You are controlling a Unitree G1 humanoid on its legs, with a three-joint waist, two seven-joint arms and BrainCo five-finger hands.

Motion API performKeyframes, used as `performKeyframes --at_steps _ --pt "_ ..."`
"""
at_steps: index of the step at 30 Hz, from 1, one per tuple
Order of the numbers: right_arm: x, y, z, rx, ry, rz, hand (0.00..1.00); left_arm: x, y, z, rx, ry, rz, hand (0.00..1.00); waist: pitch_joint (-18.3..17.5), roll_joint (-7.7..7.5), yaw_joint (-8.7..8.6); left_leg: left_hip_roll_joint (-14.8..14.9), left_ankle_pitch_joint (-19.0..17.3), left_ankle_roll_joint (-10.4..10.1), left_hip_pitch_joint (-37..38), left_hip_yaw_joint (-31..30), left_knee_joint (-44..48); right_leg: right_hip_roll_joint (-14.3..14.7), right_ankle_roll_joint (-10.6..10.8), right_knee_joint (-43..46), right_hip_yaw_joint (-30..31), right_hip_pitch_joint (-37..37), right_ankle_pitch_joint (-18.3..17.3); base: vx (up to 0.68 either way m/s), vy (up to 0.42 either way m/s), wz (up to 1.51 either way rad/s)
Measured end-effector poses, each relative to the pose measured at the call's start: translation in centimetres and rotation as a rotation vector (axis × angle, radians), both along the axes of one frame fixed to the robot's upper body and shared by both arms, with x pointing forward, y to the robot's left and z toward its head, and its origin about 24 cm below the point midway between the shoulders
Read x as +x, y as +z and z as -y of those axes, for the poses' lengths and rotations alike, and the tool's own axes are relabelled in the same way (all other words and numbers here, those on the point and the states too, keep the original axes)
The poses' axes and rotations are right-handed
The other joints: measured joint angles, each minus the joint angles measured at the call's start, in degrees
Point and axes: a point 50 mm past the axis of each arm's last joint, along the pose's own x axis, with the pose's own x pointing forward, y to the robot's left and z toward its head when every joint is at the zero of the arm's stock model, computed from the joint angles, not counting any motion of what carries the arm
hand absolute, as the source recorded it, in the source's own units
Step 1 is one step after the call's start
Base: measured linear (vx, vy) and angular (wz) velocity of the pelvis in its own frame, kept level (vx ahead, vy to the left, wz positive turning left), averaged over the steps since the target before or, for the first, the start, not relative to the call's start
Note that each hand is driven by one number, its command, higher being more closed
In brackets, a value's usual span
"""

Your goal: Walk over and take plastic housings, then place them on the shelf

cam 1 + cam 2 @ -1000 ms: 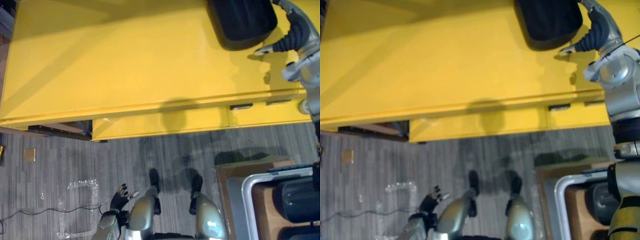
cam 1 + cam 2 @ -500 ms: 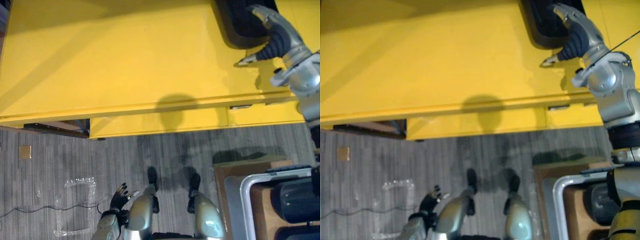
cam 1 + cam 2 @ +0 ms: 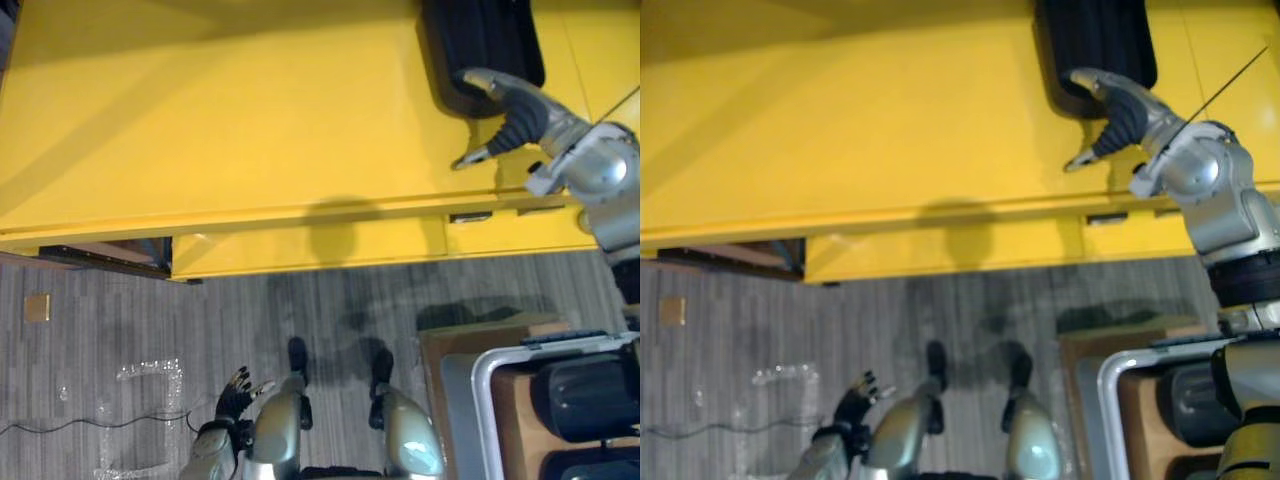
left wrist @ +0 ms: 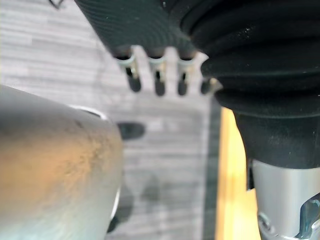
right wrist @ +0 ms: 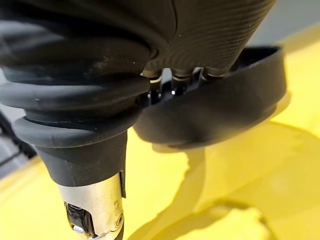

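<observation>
Black plastic housing [image 3: 482, 40] lies on the yellow tabletop [image 3: 200, 120]. The right hand [image 3: 508, 105] rests on its near rim (grip cannot be told). The left hand [image 3: 238, 393] hangs low, fingers relaxed. Lifting and shelving apparently remain.

1. The yellow bench [image 3: 220, 120] has a wide bare top to the left of the black plastic housing [image 3: 485, 40].
2. The right hand [image 3: 510, 110] is at the housing's near rim, blocking that side.
3. A tube-framed cart [image 3: 476, 410] holding dark housings [image 3: 590, 395] crowds the floor at lower right.
4. The left hand [image 3: 238, 392] hangs low beside clear plastic wrap [image 3: 150, 400] on the floor.
</observation>
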Motion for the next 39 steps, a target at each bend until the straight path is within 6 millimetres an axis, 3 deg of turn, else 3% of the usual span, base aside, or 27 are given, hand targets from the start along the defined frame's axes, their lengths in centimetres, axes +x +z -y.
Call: performKeyframes --at_steps 11,17,25,31,39 --pt "-0.1 -0.6 -1.0 -0.032 0.064 0.016 0.0 0.0 0.1 -0.5 0.018 -0.003 -0.004 0.0 -0.1 -0.15 0.16 0.1 0.0 0.0 0.0 0.0 0.2 0.1 0.0 0.0 0.0 0.1 0.0 0.0 0.0 0.0" --pt "0.2 -1.3 -0.5 -0.055 -0.033 0.159 0.0 0.0 0.1 -0.5 0.018 -0.002 -0.004 0.0 -0.1 -0.15 0.76 0.0 0.0 0.0 -0.1 -0.1 0.2 0.0 0.0 0.0 -0.1 0.1 0.0 0.0 0.0 0.0" --pt "0.6 -1.0 0.4 0.037 -0.157 0.317 0.0 0.0 0.1 -0.5 0.017 -0.003 -0.002 0.0 -0.1 -0.15 1.05 -0.1 0.0 0.0 -0.3 -0.2 0.2 0.0 0.0 -0.1 -0.1 0.0 0.0 0.0 0.0 0.0" --pt "1.2 -1.1 1.8 0.141 -0.263 0.274 0.0 0.1 0.1 -0.2 0.015 -0.011 -0.001 0.0 -0.1 -0.14 1.23 -0.3 0.0 0.0 -1.1 -0.6 0.8 0.0 0.1 -0.1 -0.3 -0.5 0.1 0.0 0.0 0.03" --pt "2.1 -0.6 2.3 0.152 -0.286 0.213 0.0 0.1 0.1 -0.1 0.015 -0.017 -0.002 0.0 -0.1 -0.12 1.33 -0.5 0.1 0.2 -1.1 -0.7 0.9 -0.1 0.1 0.0 -0.3 -0.5 0.2 0.0 0.0 0.0"
